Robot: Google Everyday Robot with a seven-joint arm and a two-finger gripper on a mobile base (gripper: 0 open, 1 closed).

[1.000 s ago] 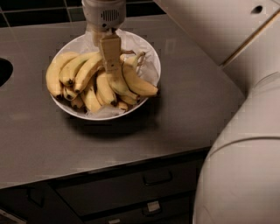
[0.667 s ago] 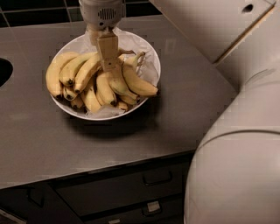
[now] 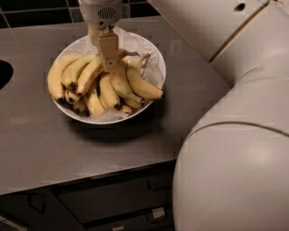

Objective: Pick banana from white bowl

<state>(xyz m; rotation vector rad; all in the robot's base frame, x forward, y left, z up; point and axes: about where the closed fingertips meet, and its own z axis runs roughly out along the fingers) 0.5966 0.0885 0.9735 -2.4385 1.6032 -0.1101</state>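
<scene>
The wide white bowl (image 3: 152, 55), lined with crinkled white paper, sits on the grey counter and holds a bunch of several yellow bananas. The long, slim banana (image 3: 142, 85) lies at the right side of the bunch, with its brownish stem pointing up and back and its dark tip near the bowl's right rim. My gripper (image 3: 108, 63) hangs straight down over the middle of the bowl. Its lower end is among the banana stems, just left of the long banana's stem. Its tip is partly hidden among the fruit.
The grey counter (image 3: 54, 144) ends at a front edge above dark drawers (image 3: 113, 198). A dark sink hole (image 3: 3, 74) lies at the left edge. My large white arm (image 3: 235, 135) fills the right side. Dark tiles (image 3: 36, 13) line the back wall.
The gripper has shifted slightly left over the bowl. The big white arm link in the foreground has swung further left into view. The bananas have not moved.
</scene>
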